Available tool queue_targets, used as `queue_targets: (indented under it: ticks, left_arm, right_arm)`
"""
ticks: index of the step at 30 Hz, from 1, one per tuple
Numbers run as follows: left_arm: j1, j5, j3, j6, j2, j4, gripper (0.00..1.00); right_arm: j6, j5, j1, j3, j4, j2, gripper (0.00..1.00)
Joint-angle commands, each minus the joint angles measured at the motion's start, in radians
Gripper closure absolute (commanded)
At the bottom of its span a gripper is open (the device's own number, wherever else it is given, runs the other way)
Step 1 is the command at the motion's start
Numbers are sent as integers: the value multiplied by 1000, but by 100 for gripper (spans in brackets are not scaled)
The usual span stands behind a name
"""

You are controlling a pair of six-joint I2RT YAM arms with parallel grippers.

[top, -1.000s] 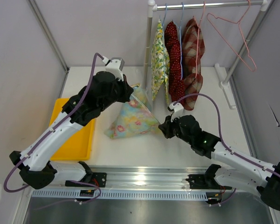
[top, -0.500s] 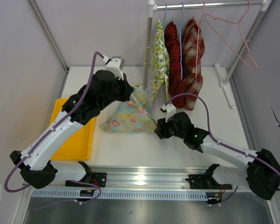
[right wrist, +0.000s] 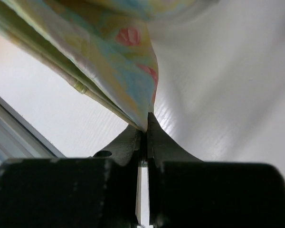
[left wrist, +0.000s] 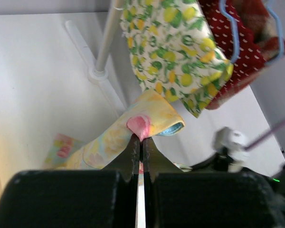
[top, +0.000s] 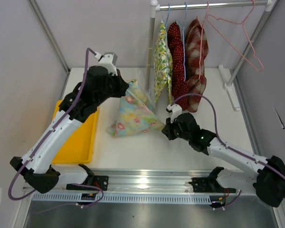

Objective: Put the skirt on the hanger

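Stretching the floral skirt (top: 135,116) between two pinches, hanging not yet begun.
The left gripper (left wrist: 141,137) is clenched on a raised corner of the skirt and the right gripper (right wrist: 145,118) is clamped on a lower corner, so the taut edge runs slantwise between them, high at the left pincer, low at the right; the rest droops onto the table (top: 133,147). Pick-up looks done; the empty pink wire hanger (top: 232,35), well beyond the right gripper, hangs unthreaded.

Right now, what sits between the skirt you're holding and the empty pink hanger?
In the top view, three hung garments separate the floral skirt from the pink hanger: lemon-print piece, red dotted piece, red plaid piece.
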Motion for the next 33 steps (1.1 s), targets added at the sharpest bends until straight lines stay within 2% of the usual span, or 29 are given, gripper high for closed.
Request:
queue_targets:
  ticks: [1, 2, 5, 9, 13, 17, 21, 25, 27, 30, 33]
  left_arm:
    - [128, 114, -15, -31, -9, 96, 100]
    - [179, 145, -15, -41, -2, 105, 100]
    - [240, 251, 13, -61, 50, 138, 100]
    - [284, 346, 77, -74, 132, 170, 100]
    - [319, 422, 161, -73, 199, 179, 100]
    - [348, 464, 223, -71, 230, 175, 100]
    - [348, 469, 165, -67, 183, 171, 100]
    - [346, 475, -126, -108, 62, 248, 100]
    - [345, 473, -357, -169, -42, 294, 100]
    - [343, 452, -608, -251, -183, 358, 100]
    - [342, 401, -755, -297, -281, 357, 100]
  right_arm:
    - [1, 125, -53, 149, -203, -100, 100]
    - [1, 126, -73, 182, -238, -111, 100]
    - [-13, 111, -157, 323, -331, -132, 100]
    - [-71, 157, -219, 549, -413, -82, 100]
    - [-105, 163, -272, 692, -450, -7, 100]
    - [-89, 169, -296, 769, -495, 12, 100]
    - [-51, 169, -285, 733, -544, -19, 100]
    - [51, 163, -239, 532, -564, -98, 100]
    - [96, 177, -185, 455, -568, -152, 100]
    - [199, 198, -101, 339, -611, -206, 100]
    - [308, 214, -2, 256, -653, -247, 100]
